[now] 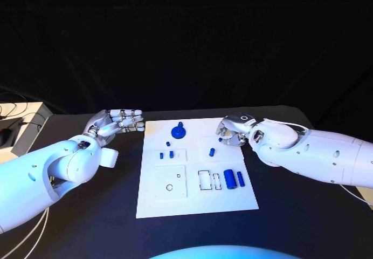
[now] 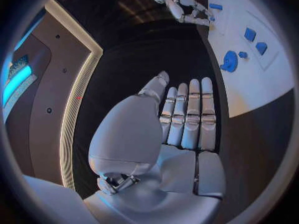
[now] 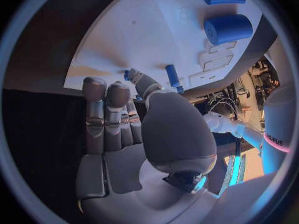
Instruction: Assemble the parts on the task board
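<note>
While the white task board (image 1: 156,208) sits dead centre on the black table (image 1: 311,216), the robot's two arms are parked at either side of its far end. Starting at about 9 o'clock from the board: the left hand (image 1: 116,123) hangs over bare table just off the board's far-left corner, not touching it. In the left wrist view that hand (image 2: 181,122) has its fingers straight and side by side with nothing in the palm, so it's released.

On the board, at around 12 o'clock, there's a blue round disc part (image 1: 179,131). Just nearer than that are a few small blue pegs (image 1: 166,155) sitting by a square raised plate, and another small blue peg (image 1: 211,152) to their right. Toward 4 o'clock on the board, a fat blue cylinder (image 1: 229,177) lies next to a thinner blue rod (image 1: 241,179), with two empty rectangular slots (image 1: 204,179) just left of them.

Over at roughly 1 o'clock, the right hand (image 1: 232,131) hovers above the board's far-right corner. The right wrist view shows the hand (image 3: 134,119) with fingers extended toward the white surface and the thumb near a small blue piece (image 3: 172,75); honestly I can't tell if it's pinching anything or just hovering there.
</note>
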